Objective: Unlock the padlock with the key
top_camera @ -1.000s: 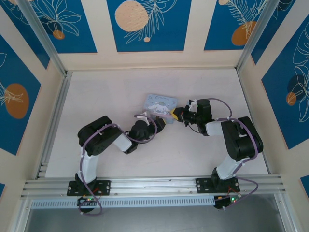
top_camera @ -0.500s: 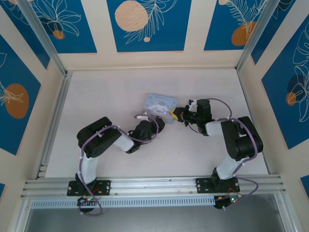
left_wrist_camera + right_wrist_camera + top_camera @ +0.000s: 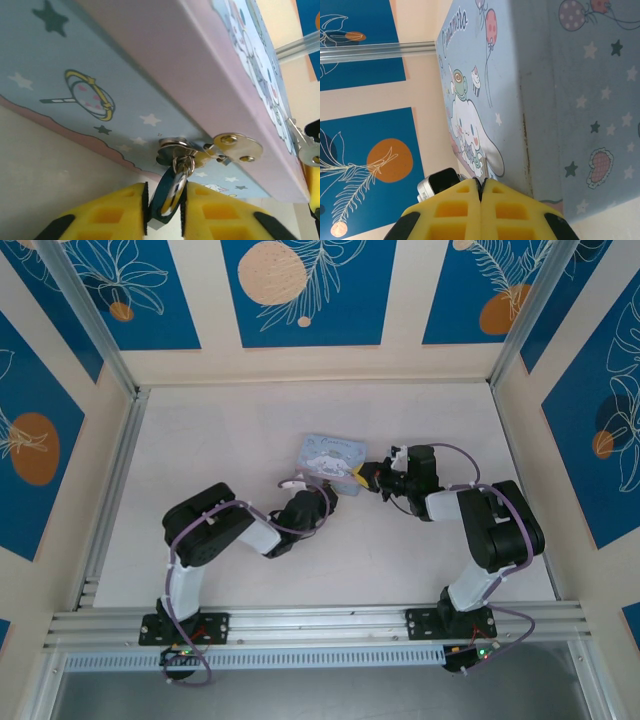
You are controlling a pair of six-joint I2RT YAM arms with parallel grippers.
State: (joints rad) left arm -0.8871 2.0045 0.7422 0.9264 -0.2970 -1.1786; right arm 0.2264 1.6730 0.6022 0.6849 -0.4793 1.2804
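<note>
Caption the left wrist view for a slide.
Left gripper pinches the tiny dark padlock hanging on the pale blue tin.

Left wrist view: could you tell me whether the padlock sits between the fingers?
Yes, the padlock hangs from the tin's clasp between the yellow fingers.

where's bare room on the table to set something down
Free: the far table strip between tin and back wall; left of the left arm; near middle between it and the right arm. Crowded: tin's near edge, where the jaws meet.
</note>
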